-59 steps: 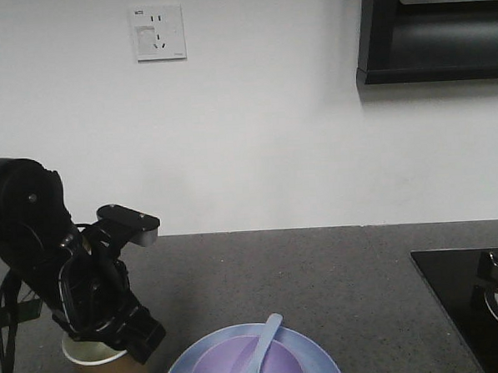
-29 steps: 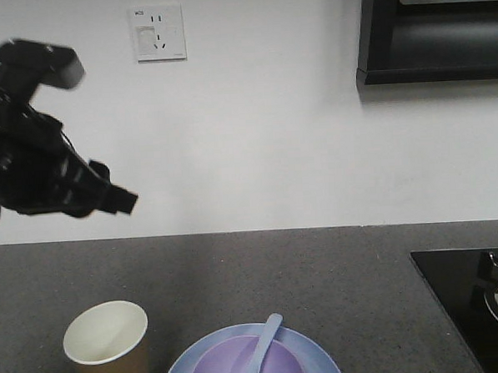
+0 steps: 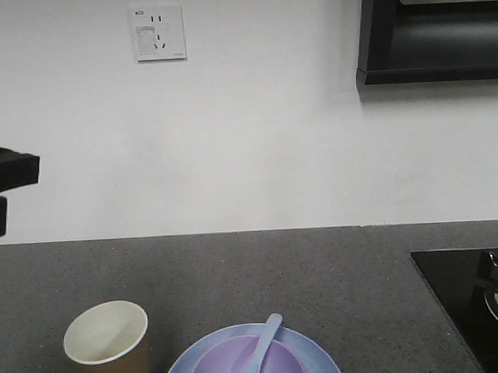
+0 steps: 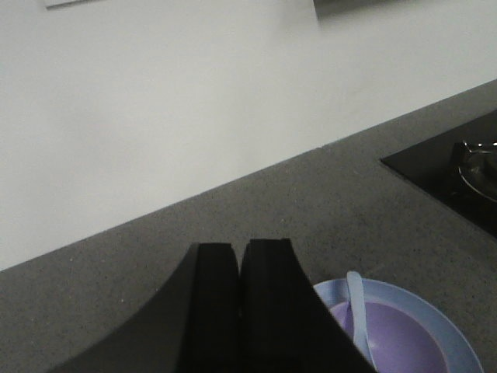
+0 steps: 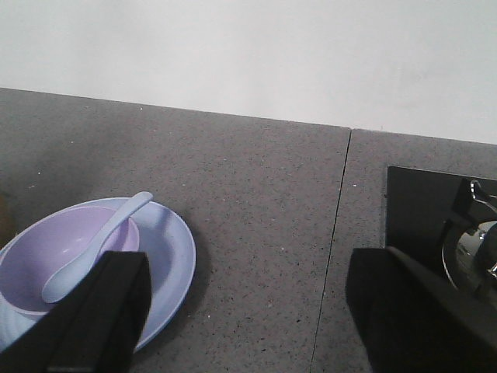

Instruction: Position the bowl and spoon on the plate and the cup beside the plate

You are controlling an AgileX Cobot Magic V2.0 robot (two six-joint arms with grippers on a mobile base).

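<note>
The lavender bowl (image 3: 248, 366) nests on the blue plate (image 3: 321, 360), spoon (image 3: 259, 350) inside, paper cup (image 3: 107, 346) beside; left end effector (image 4: 238, 268) pinched empty, right end effector (image 5: 247, 311) spread wide.

We can read no text in these views. The white rectangular wall socket plate (image 3: 157, 32) carries a tiny dark marking at its top left corner, too small for us to make out. The tall brown paper cup (image 3: 107, 348) and the round light blue plastic plate (image 5: 167, 260) show no lettering.
</note>
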